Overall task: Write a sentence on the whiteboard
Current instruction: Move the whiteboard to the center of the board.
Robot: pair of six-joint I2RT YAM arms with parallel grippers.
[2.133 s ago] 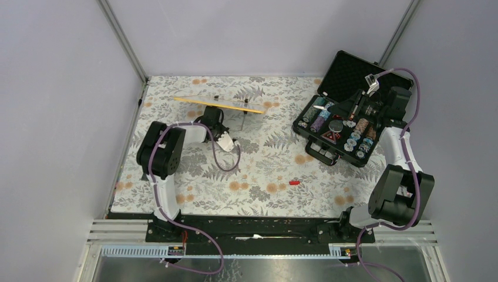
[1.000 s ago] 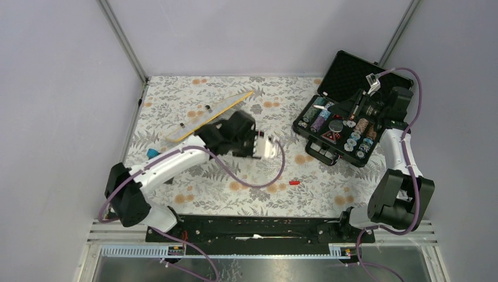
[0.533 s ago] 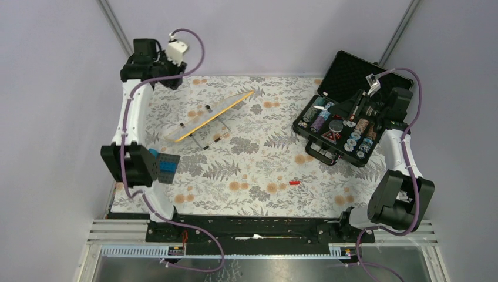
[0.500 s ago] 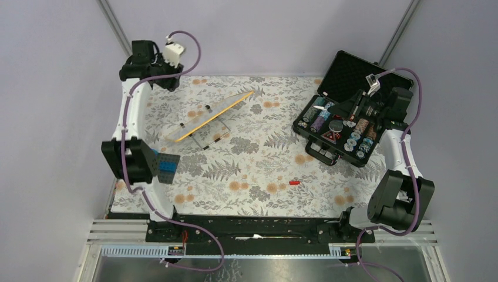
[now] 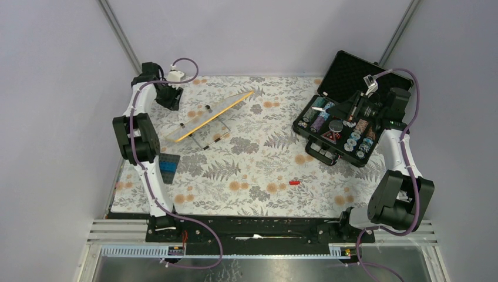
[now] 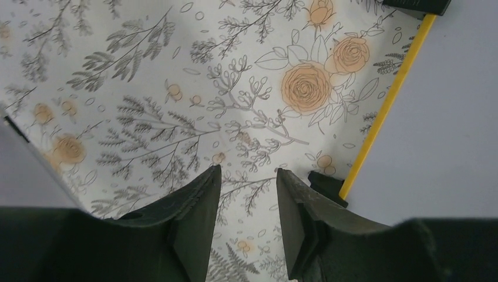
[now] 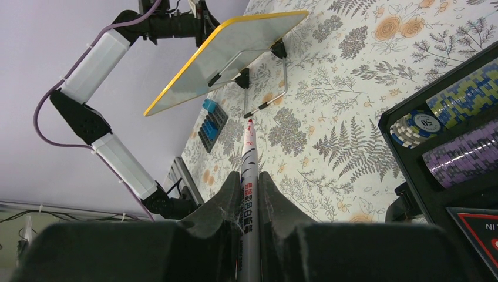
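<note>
**A:** Entry one: what has changed?

**B:** The board point(image 5: 208, 116). It stood square to the far edge and now lies slantwise in the far-left quarter of the counter point(image 5: 258, 170), propped on its stand. The left arm has quit it and moved into the far-left corner.

**A:** Left pincer point(image 6: 248, 173)?

**B:** Spread, nothing between. The board's yellow rim is just beside it.

**A:** Right pincer point(image 7: 249, 174)?

**B:** Pinching the marker point(image 7: 249, 147), red tip bare, over the case point(image 5: 352, 70) at the far-right corner. It has not moved.

**A:** Bearing on the task?

**B:** Probably the board was turned for the marker arm. Its visible face shows no sentence, so writing has not begun.

**A:** Tally?

**B:** Boards, one. Markers, one. Cases, one, open. Red piece point(image 5: 294, 183), one, loose towards the near edge, likely the cap. Blue block point(image 5: 167, 166), one, at the left edge. Arms, two.
</note>
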